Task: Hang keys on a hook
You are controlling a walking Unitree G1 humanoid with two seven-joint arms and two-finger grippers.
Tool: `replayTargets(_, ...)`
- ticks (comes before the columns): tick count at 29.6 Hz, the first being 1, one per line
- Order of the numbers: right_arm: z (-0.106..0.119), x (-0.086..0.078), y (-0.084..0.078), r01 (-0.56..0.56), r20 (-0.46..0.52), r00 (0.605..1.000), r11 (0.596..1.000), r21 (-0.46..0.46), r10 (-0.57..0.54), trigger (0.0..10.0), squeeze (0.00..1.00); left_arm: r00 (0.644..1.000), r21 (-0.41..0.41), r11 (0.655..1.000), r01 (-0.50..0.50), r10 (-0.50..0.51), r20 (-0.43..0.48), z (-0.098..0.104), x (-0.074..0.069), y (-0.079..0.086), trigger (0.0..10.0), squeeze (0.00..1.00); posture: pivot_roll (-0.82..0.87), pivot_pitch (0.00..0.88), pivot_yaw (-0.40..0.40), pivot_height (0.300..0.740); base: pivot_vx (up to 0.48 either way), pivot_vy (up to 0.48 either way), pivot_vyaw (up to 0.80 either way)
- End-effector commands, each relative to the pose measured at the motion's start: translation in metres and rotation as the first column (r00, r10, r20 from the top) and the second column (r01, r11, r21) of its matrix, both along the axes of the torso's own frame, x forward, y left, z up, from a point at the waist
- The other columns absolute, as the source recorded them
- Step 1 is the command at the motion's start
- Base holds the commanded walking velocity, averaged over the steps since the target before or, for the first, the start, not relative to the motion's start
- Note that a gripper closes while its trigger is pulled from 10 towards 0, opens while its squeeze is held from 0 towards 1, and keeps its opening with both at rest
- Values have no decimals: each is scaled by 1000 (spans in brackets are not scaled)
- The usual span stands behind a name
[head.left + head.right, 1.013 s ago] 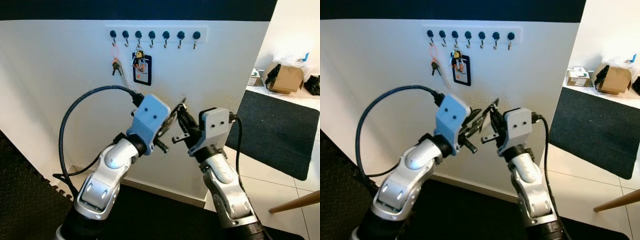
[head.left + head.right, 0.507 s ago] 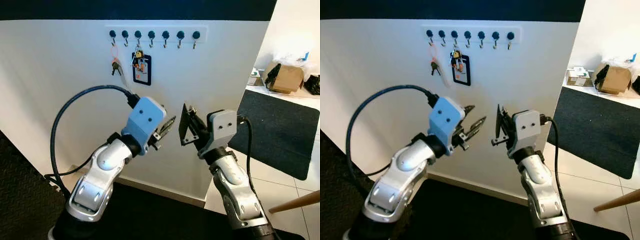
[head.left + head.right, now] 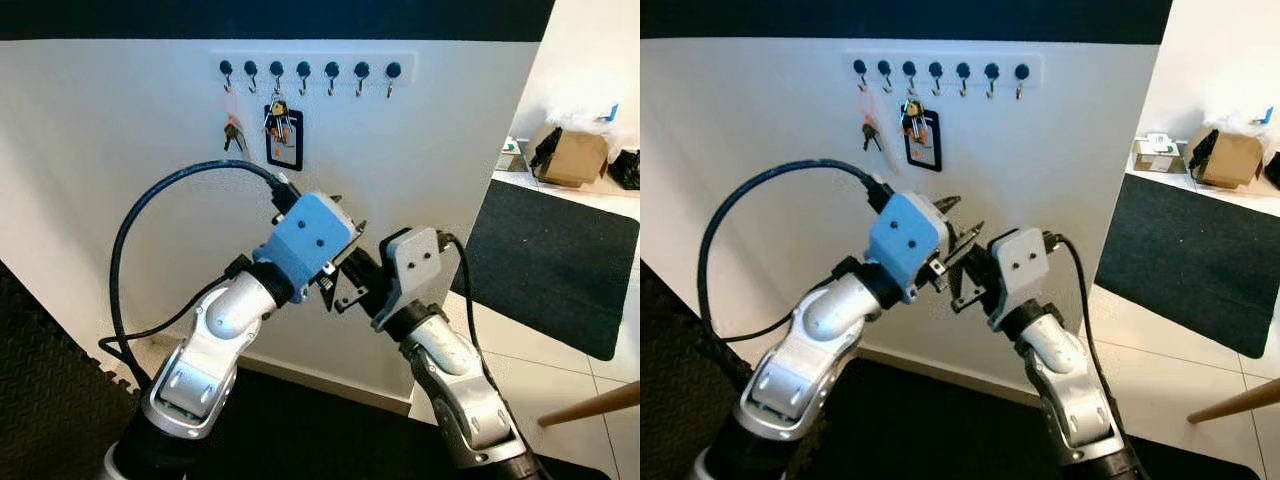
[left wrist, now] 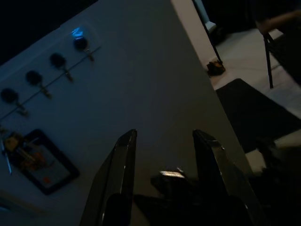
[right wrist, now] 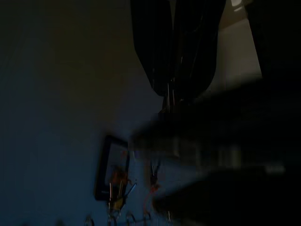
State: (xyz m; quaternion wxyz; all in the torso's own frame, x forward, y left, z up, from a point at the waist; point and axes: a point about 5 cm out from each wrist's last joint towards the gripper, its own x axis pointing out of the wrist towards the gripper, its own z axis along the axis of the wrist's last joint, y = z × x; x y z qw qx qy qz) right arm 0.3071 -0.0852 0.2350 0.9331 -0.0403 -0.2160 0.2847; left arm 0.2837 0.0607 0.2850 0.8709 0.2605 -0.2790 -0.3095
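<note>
- Left gripper [image 3: 965,218]: released, fingers [image 4: 123,160] spread wide, raised in front of white wall [image 3: 120,150], tips pointing right and up.
- Right gripper [image 3: 345,285]: just right of left gripper, tip to tip with it, pointing left; clenched or released, cannot tell, wrist view too dark.
- Small shiny metal bit [image 4: 171,174] on a dark shape between the spread left fingers; too dark to say whether keys.
- Black cable [image 3: 150,225] looping from left wrist housing out to the left.
- Hook rail [image 3: 312,68] far up on wall, row of seven dark-knobbed hooks.
- Keys on red loop [image 3: 231,128] hanging from leftmost hook.
- Second key bunch [image 3: 279,120] with black frame tag [image 3: 285,140] hanging from third hook from left.
- Remaining hooks to the right bare.
- Black mat [image 3: 560,260] on tiled floor at right; cardboard box [image 3: 577,157] far right behind it.
</note>
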Motion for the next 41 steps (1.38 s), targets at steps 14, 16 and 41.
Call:
replayTargets(14, -6, 0, -19, 66, -25, 997, 997, -33, -67, 10000, 0, 999, 130, 991, -26, 32, -42, 15, 9, 57, 10000, 0, 73, 195, 94, 740, 0, 0, 0)
replayTargets(16, -7, 0, -21, 71, -30, 997, 997, -36, -72, 10000, 0, 999, 158, 987, -8, 16, -47, 15, 8, 58, 10000, 0, 75, 196, 96, 740, 0, 0, 0)
replayTargets(41, -6, -5, -5, 3, -53, 999, 999, -44, -6, 10000, 0, 998, 291, 955, 52, -58, 12, 0, 16, 21, 10000, 0, 64, 200, 101, 740, 0, 0, 0)
